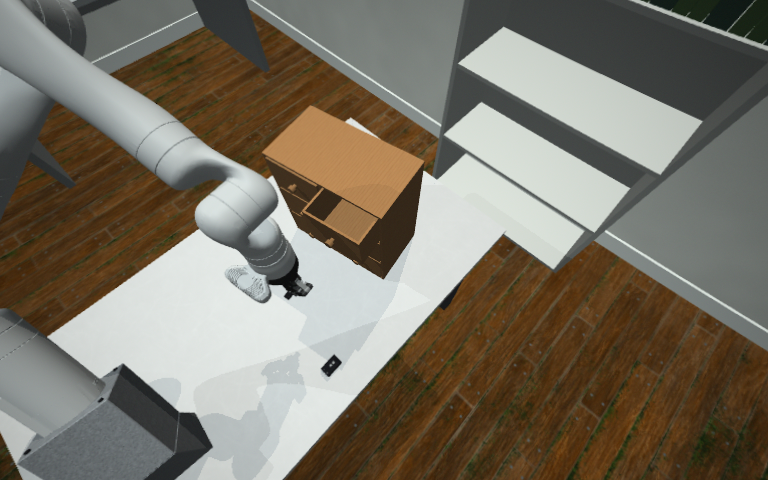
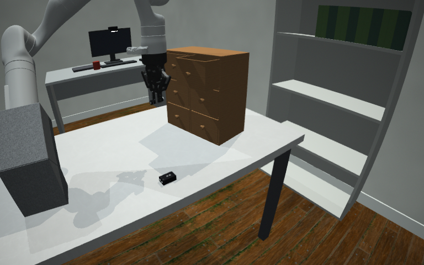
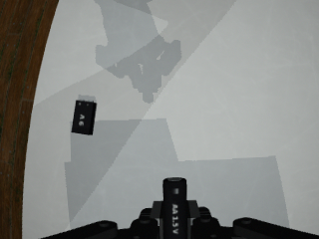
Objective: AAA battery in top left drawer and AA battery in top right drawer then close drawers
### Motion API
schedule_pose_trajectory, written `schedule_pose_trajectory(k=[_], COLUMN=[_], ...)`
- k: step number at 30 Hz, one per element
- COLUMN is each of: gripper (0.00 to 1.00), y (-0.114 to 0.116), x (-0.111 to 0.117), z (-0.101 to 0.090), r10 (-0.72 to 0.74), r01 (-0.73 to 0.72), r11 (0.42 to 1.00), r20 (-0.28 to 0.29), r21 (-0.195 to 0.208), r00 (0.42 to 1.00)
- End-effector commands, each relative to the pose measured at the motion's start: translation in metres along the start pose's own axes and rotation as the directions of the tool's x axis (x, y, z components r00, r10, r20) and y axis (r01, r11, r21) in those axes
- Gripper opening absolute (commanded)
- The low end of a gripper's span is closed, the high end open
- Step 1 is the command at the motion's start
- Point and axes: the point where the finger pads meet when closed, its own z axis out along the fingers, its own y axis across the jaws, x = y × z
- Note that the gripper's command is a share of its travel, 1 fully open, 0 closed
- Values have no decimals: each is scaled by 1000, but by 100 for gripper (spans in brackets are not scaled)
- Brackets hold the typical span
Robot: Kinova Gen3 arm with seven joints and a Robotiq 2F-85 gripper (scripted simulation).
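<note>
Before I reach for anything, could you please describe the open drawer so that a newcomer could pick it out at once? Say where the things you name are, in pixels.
Find the brown wooden chest (image 1: 343,152) (image 2: 236,93) at the far end of the white table. Facing its fronts, look at the right drawer of the top row (image 1: 334,229) (image 2: 196,79). It alone sticks out, showing its inside from above, while its neighbours look pushed in.

We see a robot arm in smooth pale grey, built of rounded tubes and bulging joints with thin dark seam rings. Our gripper is black, with jointed, angular linkages and small blocky fingertips. On the left, we see its speckled grey, box-shaped pedestal, darker along the sides, with small black spots near its upper corners.
</note>
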Motion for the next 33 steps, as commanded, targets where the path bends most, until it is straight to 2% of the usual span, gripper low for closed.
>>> schedule_pose_trajectory(k=[1,13,15,28,33], gripper=[9,9,9,9,9], y=[-2,-1,-1,-1,-1], x=[-3,-3,-3,-2,-2], z=[-17,-77,-77,-127,-135], r10=[-4,-4,-4,-4,-4], r01=[4,4,4,4,4], r11=[1000,1000,1000,1000,1000], r20=[10,10,10,10,10], r21=[10,10,10,10,10], r00=[1000,1000,1000,1000,1000])
